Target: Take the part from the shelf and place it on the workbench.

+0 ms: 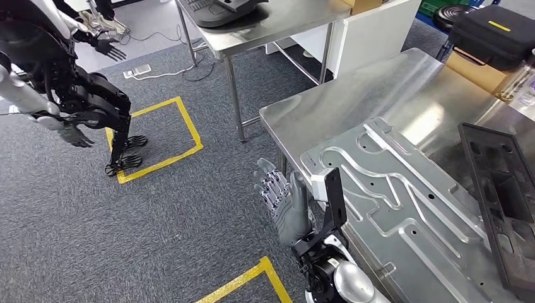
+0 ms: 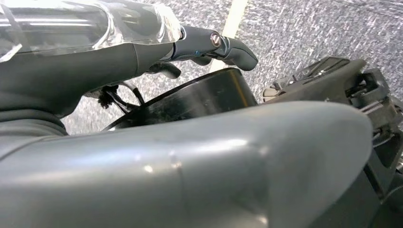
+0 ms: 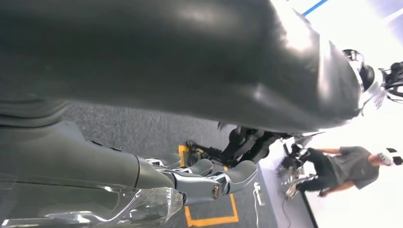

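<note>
Part point(image 1: 404, 208) — the ribbed silver plate — lies flat on your steel workbench point(image 1: 378, 88), beside a dark tray point(image 1: 505, 208). Your right hand point(image 1: 284, 202) hovers just off the bench edge, fingers spread, holding nothing; your left hand point(image 2: 142, 52) cannot be judged. Note a second robot point(image 1: 82, 95) standing on yellow floor tape point(image 1: 183, 136) — well apart.

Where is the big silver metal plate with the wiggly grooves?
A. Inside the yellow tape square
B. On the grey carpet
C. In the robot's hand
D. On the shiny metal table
D: the plate lies flat on the table, while the hand beside the table edge holds nothing.
</note>
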`<move>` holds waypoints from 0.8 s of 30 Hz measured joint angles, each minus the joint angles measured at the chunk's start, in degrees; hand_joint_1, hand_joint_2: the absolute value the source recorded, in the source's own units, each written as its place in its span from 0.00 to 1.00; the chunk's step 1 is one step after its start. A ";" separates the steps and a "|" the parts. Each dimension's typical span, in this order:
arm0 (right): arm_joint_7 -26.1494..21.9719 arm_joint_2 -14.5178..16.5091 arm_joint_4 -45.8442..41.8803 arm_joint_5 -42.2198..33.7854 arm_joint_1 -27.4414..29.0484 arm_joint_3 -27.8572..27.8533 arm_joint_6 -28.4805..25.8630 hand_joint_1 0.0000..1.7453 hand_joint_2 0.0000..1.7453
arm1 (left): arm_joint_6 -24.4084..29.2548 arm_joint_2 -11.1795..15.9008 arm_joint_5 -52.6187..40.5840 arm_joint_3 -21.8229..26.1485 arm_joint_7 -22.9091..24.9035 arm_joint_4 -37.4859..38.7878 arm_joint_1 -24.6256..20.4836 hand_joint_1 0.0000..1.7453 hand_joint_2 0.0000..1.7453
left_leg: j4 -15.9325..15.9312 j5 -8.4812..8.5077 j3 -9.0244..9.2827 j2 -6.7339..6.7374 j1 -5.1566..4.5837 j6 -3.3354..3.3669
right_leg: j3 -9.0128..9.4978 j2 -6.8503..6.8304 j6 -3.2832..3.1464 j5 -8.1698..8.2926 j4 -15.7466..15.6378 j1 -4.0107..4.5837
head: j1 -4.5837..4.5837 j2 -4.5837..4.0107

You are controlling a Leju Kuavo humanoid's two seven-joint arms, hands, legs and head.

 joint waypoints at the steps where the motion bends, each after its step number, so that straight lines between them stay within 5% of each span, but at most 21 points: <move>1: 0.01 0.07 -0.01 0.01 -0.07 0.00 0.20 0.00 0.00 | 0.01 0.00 0.01 0.00 0.04 0.00 -0.01 0.00 0.00 | 1.38 -0.76 -0.64 1.50 -0.06 -0.28 | 0.15 -0.85 -0.36 -0.02 -0.07 0.02 | -0.13 0.00; 3: 0.06 0.14 0.01 0.02 -0.06 0.00 0.60 0.00 0.00 | 0.09 -0.01 0.03 -0.01 0.09 0.00 -0.20 0.00 0.00 | 8.18 -4.04 -3.89 5.74 -0.23 -0.76 | 0.42 -2.64 -0.89 -0.21 -0.12 0.24 | -0.36 0.00; 6: 0.27 0.13 0.04 0.19 0.07 0.00 1.03 0.00 0.00 | 0.34 -0.01 0.12 0.01 0.22 0.00 -0.53 0.00 0.00 | 19.13 -7.95 -9.71 7.70 -0.16 -0.95 | 0.63 -5.45 -1.30 -0.59 -0.11 0.74 | -0.42 0.00; 8: 0.37 0.13 0.06 0.39 0.05 0.00 1.31 0.00 0.00 | 0.40 0.00 0.15 0.01 0.34 0.00 -0.46 0.00 0.00 | 16.27 -5.66 -8.43 7.95 -0.26 -0.57 | 0.91 -6.94 -1.36 -0.87 -0.11 0.98 | -0.43 0.00; 11: 0.50 0.24 0.08 0.53 0.01 0.01 1.74 0.00 0.00 | 0.46 0.01 0.15 -0.01 0.36 0.00 -0.41 0.00 0.00 | 2.77 -0.13 -1.61 11.12 -1.33 0.90 | 1.59 -8.61 -1.19 -1.37 -0.19 1.25 | -0.39 0.00; 13: 0.66 0.33 0.16 0.65 0.04 0.09 2.16 0.00 0.00 | 0.52 -0.01 0.15 -0.01 0.35 0.00 -0.48 0.00 0.00 | -0.23 0.47 -0.29 12.28 -2.06 1.56 | 1.86 -9.46 -0.78 -1.64 -0.31 1.29 | -0.36 0.00; 15: 0.78 0.45 0.24 0.83 0.05 0.31 2.52 0.00 0.00 | 0.57 0.02 0.15 -0.01 0.35 0.00 -0.41 0.00 0.00 | -0.59 0.64 -0.19 11.13 -2.05 1.85 | 2.15 -10.38 -0.24 -1.86 -0.60 1.36 | -0.35 0.00; 17: 0.82 0.54 0.34 0.95 -0.01 0.56 2.83 0.00 0.00 | 0.64 0.02 0.16 -0.01 0.41 0.00 -0.29 0.00 0.00 | -1.53 1.15 0.54 9.78 -1.59 2.22 | 2.06 -8.79 0.20 -3.02 0.71 1.33 | -0.26 0.00; 19: 0.95 0.51 0.49 0.99 0.05 0.75 3.11 0.00 0.00 | 0.72 -0.07 0.17 -0.02 0.46 0.00 -0.40 0.00 0.00 | -2.07 1.48 1.15 8.34 -1.19 2.53 | -0.54 -5.37 0.44 -6.20 6.94 1.18 | -0.13 0.00; 21: 1.21 0.40 0.74 1.02 0.21 0.91 3.29 0.00 0.00 | 0.72 -0.14 0.16 -0.04 0.47 0.00 -0.51 0.00 0.00 | -2.05 1.46 1.22 6.65 -1.08 2.65 | -5.02 -3.88 0.61 -9.06 14.98 1.11 | -0.07 0.00; 23: 1.38 0.33 0.97 1.07 0.27 1.02 3.41 0.00 0.00 | 0.71 -0.16 0.15 -0.11 0.47 0.00 -0.42 0.00 0.00 | -1.96 1.36 1.33 4.87 -0.91 2.53 | -6.63 -3.71 0.85 -7.66 16.06 0.94 | -0.06 0.00; 24: 1.44 0.33 1.02 1.12 0.26 1.10 3.50 0.00 0.00 | 0.72 -0.16 0.15 -0.17 0.47 0.00 -0.38 0.00 0.00 | -1.83 1.23 1.44 3.97 -0.75 2.35 | -5.50 -3.45 1.04 -5.28 12.82 0.74 | -0.06 0.00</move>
